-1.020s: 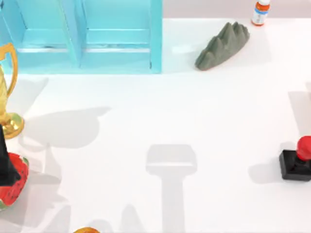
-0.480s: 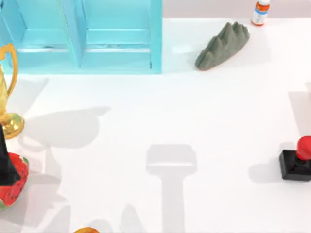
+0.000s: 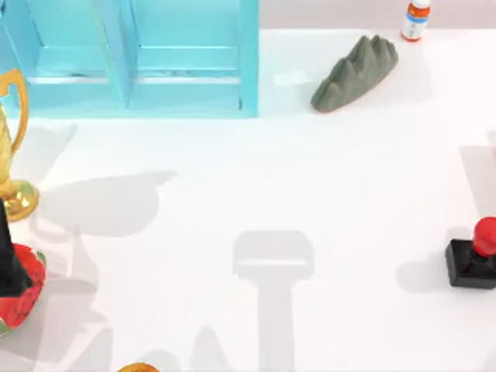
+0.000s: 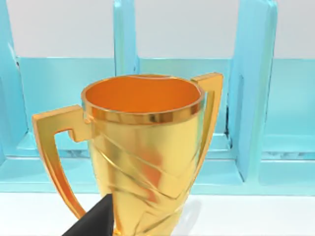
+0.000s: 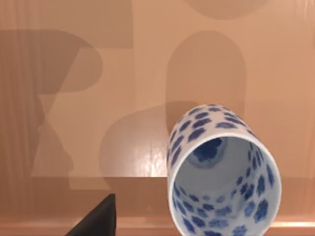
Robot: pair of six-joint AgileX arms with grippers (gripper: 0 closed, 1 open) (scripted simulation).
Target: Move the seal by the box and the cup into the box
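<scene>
With the blue-flowered white porcelain cup (image 5: 224, 172) upright right under my right wrist and the red-knobbed black seal (image 3: 474, 260) at the table's right edge, I'd centre over the cup before descending; finger spread: cannot tell.

In the top view the seal (image 3: 473, 260) sits at the right edge of the counter (image 3: 310, 194) with its black base clipped by the frame, and the gold trophy (image 3: 12, 147) and the blue box (image 3: 155, 58) are cut by the left and top edges. The left wrist view crops the trophy's (image 4: 142, 147) foot and shows just a dark tip of the left tool (image 4: 93, 223), too little to tell how its fingers stand. The right wrist view clips the cup (image 5: 224, 172) along its rim, beside an equally partial dark tip of the right tool (image 5: 96, 219).
</scene>
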